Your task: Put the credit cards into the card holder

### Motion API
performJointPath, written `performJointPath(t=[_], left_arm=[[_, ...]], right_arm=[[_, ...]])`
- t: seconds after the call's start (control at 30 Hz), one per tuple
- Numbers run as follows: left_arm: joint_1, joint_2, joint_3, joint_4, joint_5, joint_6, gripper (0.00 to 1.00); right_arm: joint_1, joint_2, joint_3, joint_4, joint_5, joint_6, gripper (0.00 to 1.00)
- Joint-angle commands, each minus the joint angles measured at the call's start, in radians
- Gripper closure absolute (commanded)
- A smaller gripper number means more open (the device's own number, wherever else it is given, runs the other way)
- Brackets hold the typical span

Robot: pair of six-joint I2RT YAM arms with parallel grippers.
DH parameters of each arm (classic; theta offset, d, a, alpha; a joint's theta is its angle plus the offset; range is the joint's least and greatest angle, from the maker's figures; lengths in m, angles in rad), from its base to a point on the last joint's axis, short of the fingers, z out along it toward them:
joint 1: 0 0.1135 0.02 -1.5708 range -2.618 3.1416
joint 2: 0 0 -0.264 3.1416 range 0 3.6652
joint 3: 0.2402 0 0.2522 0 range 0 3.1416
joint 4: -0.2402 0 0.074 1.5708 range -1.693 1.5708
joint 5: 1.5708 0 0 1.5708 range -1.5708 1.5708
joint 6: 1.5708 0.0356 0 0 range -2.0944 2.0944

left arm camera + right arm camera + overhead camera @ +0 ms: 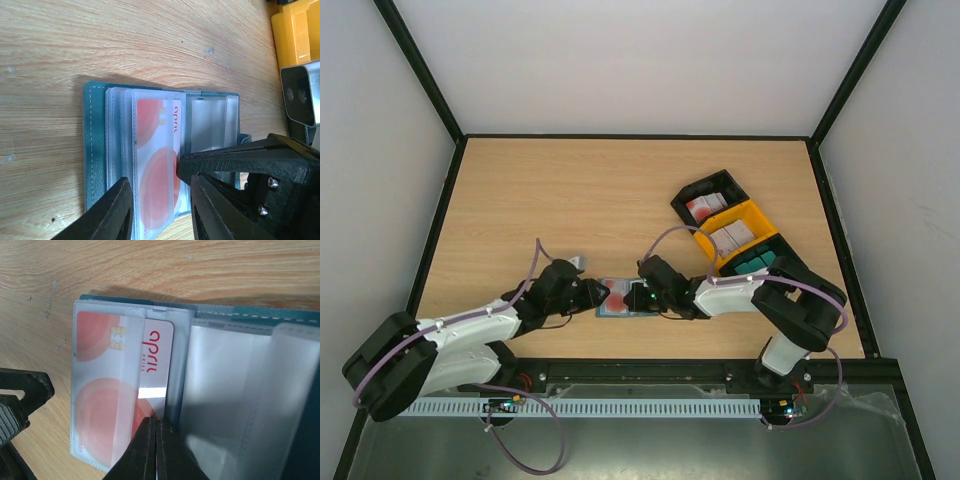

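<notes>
Where the two arms meet near the front edge of the table (570, 200), the card holder (95, 150) lies opened flat, its teal cover down on the wood and its clear sleeves (117, 135) fanned upward. A credit card (155, 165), white with large red circles, a gold chip and red lettering, sits in the uppermost sleeve on one half of the holder. The sleeve's clear film stops a little short of the card's edge on the side toward the fold. The facing page (225, 390) on the other half shows only pale, empty-looking plastic.

The right gripper (156, 422) has its jaws pressed together, with only a thin seam between the fingers. It grasps nothing, and its joined tips rest on the card near the edge by the fold. The left gripper (160, 185) has its jaws spread wide, one finger over the stacked sleeve edges and the other over the fold side, with the card's end lying between them. It holds nothing, and whether its fingers touch the holder cannot be told. In the left wrist view, a silver camera housing (300, 95) shows above the right gripper's body.

Well apart, toward the table's right side, a three-part tray lies at an angle. One black bin (720, 183) holds more cards (703, 207) with red marks, its yellow bin (756, 215) holds pale cards, and the other black bin (775, 246) holds teal items.
</notes>
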Motion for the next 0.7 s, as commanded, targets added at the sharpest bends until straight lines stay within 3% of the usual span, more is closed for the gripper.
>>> performJointPath(t=[0.0,0.5,0.67], left_arm=[[-0.006,-0.006,0.004,0.014,0.004,0.018,0.66],[-0.015,0.102,0.000,0.085,0.053,0.023,0.70],[-0.022,0.093,0.000,0.099,0.055,0.019,0.76]], right_arm=[[0.009,0.038,-0.005,-0.050,0.047,0.017,0.98],[0.009,0.029,-0.056,0.005,0.050,0.059,0.98],[0.009,0.026,-0.062,0.010,0.049,0.061,0.98]])
